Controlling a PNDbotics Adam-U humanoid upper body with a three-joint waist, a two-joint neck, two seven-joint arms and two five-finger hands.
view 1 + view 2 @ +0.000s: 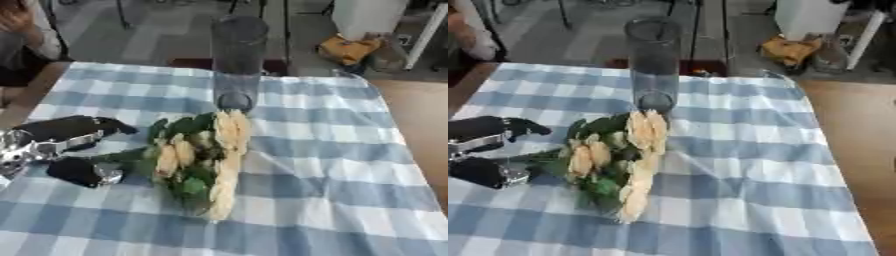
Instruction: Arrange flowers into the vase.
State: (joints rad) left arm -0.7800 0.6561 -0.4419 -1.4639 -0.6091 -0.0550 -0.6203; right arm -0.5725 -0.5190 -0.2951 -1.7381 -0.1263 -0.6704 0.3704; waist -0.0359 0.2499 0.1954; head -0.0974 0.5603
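Observation:
A tall clear glass vase stands upright at the far middle of the table, with nothing in it. Just in front of it lies a bunch of pale yellow flowers with green leaves, flat on the checked cloth. My left hand comes in from the left edge, black and silver. Its fingers reach over the green stems and its thumb lies below them. The hand has not closed on the stems. My right hand shows in neither view.
The table carries a blue-and-white checked cloth. Bare wooden table top lies past its right edge. Beyond the far edge are a yellow thing on the floor and chair legs. A person sits at the far left corner.

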